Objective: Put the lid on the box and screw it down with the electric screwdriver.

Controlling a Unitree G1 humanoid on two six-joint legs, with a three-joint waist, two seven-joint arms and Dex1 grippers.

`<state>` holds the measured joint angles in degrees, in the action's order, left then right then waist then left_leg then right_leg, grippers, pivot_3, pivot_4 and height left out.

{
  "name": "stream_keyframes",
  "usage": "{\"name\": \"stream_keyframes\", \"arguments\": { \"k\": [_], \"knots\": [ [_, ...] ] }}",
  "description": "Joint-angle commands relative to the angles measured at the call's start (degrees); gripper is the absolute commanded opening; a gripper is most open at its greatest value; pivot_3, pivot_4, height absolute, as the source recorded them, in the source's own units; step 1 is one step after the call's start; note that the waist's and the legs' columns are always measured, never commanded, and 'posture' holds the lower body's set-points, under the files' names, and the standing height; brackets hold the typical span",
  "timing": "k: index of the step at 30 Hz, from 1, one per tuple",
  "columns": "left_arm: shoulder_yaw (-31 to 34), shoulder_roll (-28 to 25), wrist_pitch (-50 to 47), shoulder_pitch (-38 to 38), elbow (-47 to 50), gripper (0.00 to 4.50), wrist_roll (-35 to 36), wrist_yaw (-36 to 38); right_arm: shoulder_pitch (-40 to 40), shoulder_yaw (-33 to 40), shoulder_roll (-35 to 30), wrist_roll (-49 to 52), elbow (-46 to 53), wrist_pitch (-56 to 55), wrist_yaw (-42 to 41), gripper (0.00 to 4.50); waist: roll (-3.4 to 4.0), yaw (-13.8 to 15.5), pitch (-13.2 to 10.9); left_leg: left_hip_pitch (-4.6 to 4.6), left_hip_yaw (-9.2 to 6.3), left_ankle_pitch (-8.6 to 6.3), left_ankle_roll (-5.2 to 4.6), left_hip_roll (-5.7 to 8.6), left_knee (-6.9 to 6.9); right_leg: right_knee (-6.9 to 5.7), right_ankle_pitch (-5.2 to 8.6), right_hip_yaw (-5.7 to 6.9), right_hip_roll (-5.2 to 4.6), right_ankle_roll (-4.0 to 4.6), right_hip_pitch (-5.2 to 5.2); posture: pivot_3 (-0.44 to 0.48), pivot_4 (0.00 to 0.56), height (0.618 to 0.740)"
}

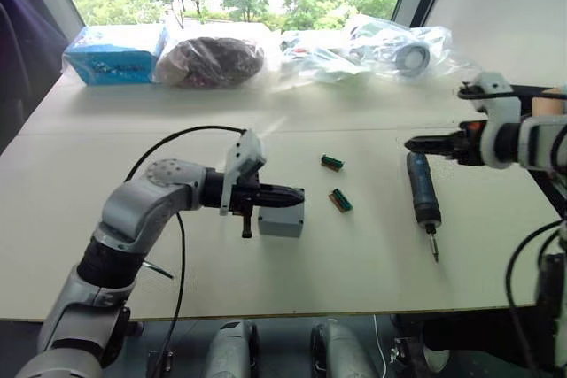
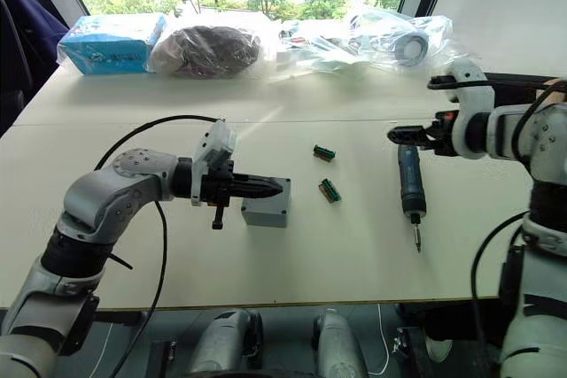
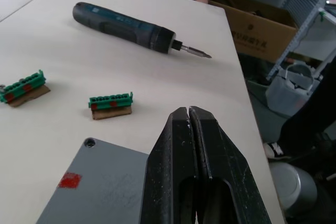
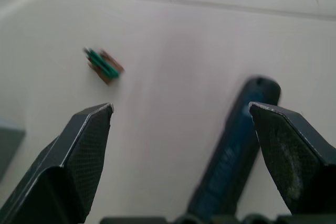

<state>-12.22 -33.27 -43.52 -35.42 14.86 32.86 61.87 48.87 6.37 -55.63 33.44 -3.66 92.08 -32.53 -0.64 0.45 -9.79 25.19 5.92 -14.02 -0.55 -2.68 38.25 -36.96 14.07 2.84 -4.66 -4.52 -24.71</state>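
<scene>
Tabletop: screwdriver beneath right hand (probably apart).

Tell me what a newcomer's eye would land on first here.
First, the left hand, fingers shut, resting over the small grey box near the middle of the white table. Next, the right hand, fingers open, hanging above the rear end of the dark-blue electric screwdriver, which lies flat on the robot's right. Between box and screwdriver sit two small green parts.
</scene>
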Motion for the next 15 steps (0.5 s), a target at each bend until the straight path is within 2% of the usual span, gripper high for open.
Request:
{"name": "stream_keyframes", "arguments": {
  "k": [1,7,15],
  "knots": [
    [-1.73,-0.67,3.84,-1.95,1.51,0.00,-2.25,2.39,2.30,-8.60,-3.90,-0.07,-4.79,-1.21,-5.83,4.38,0.01,-0.19,0.00,0.00,-0.01,0.00,0.00,0.01,0.01,0.00,0.00,-0.06,0.00,0.00,-0.02,0.000,0.150,0.740],
    [-3.14,-0.47,4.92,-1.35,3.23,0.00,-2.88,3.22,7.16,-19.89,-3.24,-4.39,-19.46,-5.34,-12.31,4.38,0.01,-0.96,0.00,0.04,-0.02,-0.01,-0.02,0.01,0.01,-0.03,-0.02,-0.17,0.02,-0.03,-0.12,0.000,0.150,0.740],
    [-2.15,-0.46,3.04,0.56,6.02,0.00,-2.32,0.62,12.03,-31.20,-2.32,-10.48,-27.88,-12.18,-22.69,4.38,0.01,-1.11,-0.01,0.09,-0.01,-0.01,-0.02,0.01,0.01,-0.03,-0.02,-0.18,0.01,-0.05,-0.18,0.000,0.150,0.740]
  ]
}}
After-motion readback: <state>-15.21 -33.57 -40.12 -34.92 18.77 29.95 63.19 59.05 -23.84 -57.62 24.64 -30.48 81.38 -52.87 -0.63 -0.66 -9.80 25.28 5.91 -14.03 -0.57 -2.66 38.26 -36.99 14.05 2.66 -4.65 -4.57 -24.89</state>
